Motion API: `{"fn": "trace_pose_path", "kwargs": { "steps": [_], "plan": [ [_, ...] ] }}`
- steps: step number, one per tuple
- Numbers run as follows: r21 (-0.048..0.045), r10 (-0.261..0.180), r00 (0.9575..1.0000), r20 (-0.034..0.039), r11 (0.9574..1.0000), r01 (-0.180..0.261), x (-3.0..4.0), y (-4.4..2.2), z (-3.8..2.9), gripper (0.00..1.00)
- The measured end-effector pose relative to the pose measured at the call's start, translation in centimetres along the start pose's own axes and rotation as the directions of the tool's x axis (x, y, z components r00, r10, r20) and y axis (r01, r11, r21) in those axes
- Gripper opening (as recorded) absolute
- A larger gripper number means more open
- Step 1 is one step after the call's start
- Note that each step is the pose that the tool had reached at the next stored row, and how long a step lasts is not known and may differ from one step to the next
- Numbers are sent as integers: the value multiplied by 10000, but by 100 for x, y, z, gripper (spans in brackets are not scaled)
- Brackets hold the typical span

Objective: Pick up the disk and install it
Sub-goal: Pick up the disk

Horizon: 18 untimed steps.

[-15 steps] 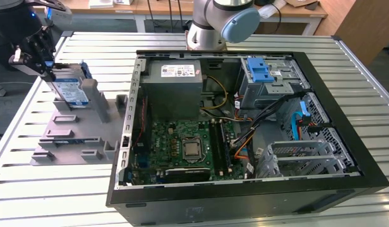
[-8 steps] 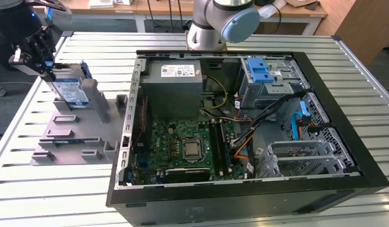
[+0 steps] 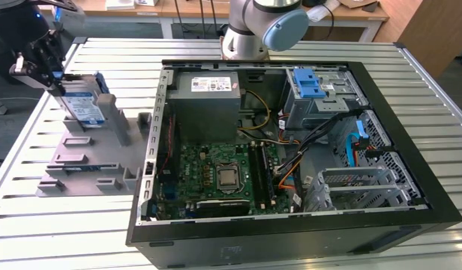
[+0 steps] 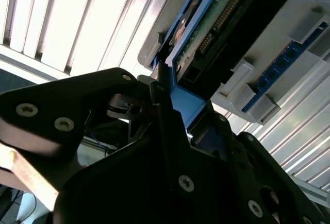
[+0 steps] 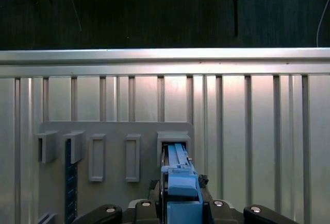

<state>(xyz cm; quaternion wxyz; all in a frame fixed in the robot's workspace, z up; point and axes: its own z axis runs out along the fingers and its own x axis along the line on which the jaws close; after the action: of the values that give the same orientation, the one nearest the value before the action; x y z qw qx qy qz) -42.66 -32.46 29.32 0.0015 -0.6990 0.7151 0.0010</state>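
Nearest me on the bench [image 3: 51, 230], the open computer case [image 3: 291, 232] lies on its side, board facing up. Beyond it, on the exterior view's left, a grey holder [image 3: 89, 163] with slots lies flat on the bench.

The disk [image 3: 82, 104] stands on end at the holder's far end, long axis roughly up-down and tipped a little, label side showing in the exterior view. Can't tell whether its lower edge sits in a slot or is just clear of it.

The hand [image 3: 57, 81] is at the disk's top end, so the disk runs straight down from it. In the second wrist view the fingers [image 4: 161, 87] are pressed in on the blue carrier frame [image 4: 184, 104], one each side, no gap visible. I read that as a pinch on the disk's carrier edge, with nothing else touched.

Farther back inside the case is the grey power-supply box [image 3: 204, 109]. The drive bay [image 3: 321, 104] with its blue latch [image 3: 312, 84] is in the far corner on the exterior view's right. The bay is well apart from the disk, with the case wall and power-supply box between them. The arm [image 3: 280, 25] rises at the bench's far edge.
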Motion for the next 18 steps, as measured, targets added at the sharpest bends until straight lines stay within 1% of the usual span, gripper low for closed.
{"fn": "trace_pose_path", "kwargs": {
  "steps": [11, 18],
  "plan": [
    [0, 0, 10000, 0, 10000, 0, 0, 0, -129, 36],
    [0, 0, 10000, 0, 10000, 0, -1, 0, -194, 36]
  ]
}}
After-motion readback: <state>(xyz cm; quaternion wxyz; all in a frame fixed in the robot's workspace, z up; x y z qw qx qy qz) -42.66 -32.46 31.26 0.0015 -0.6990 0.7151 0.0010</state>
